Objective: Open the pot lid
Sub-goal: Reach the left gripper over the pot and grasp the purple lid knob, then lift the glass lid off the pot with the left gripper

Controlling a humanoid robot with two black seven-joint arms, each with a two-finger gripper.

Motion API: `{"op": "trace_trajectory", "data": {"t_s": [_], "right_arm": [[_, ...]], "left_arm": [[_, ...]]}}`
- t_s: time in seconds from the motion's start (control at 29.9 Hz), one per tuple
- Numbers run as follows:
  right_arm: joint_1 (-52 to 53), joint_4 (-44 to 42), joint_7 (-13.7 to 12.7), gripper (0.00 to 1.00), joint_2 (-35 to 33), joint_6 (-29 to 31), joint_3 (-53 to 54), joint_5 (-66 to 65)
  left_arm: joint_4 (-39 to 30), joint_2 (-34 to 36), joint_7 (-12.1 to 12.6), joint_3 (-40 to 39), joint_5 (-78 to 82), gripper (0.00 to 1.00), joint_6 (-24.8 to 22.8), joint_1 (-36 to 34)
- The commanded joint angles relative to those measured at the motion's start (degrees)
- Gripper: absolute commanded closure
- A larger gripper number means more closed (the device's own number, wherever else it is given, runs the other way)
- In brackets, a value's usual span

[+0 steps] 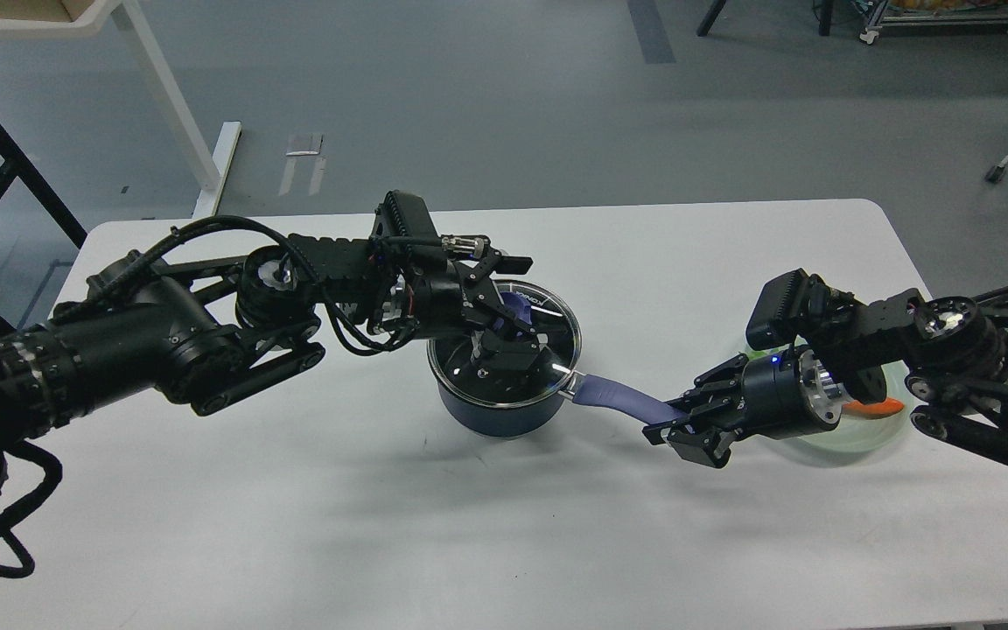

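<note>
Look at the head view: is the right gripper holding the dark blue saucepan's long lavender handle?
Yes, the right gripper is closed around the end of the long lavender handle.

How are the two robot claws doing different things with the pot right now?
The left gripper reaches in from above over the lid, its fingers around the purple knob; the right gripper comes in low from the side and clamps the lavender handle. The left gripper sits over the pot; the right one is well off to its side. Both are black and two-fingered.
</note>
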Motion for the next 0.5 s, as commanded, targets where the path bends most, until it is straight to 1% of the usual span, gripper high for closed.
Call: {"op": "trace_trajectory", "data": {"t_s": [0.0,0.17,0.3,0.4,0.47], "right_arm": [[0.0,0.0,0.0,0.71,0.0,0.0,0.0,0.0],[0.0,0.0,0.0,0.71,0.0,0.0,0.0,0.0],[0.0,0.0,0.0,0.71,0.0,0.0,0.0,0.0],[0.0,0.0,0.0,0.71,-0.1,0.0,0.0,0.0],[0.0,0.0,0.0,0.71,-0.1,0.0,0.0,0.0]], "left_arm": [[0.1,0.1,0.0,0.0,-0.1,0.01,-0.2,1.7],[1.3,0.1,0.0,-0.1,-0.2,0.01,-0.2,2.6],[2.6,0.0,0.0,-0.1,-0.9,0.05,-0.1,2.7],[2.6,0.1,0.0,-0.1,-0.9,0.21,0.2,2.8],[2.6,0.1,0.0,-0.1,-0.9,0.37,0.3,3.0]]}}
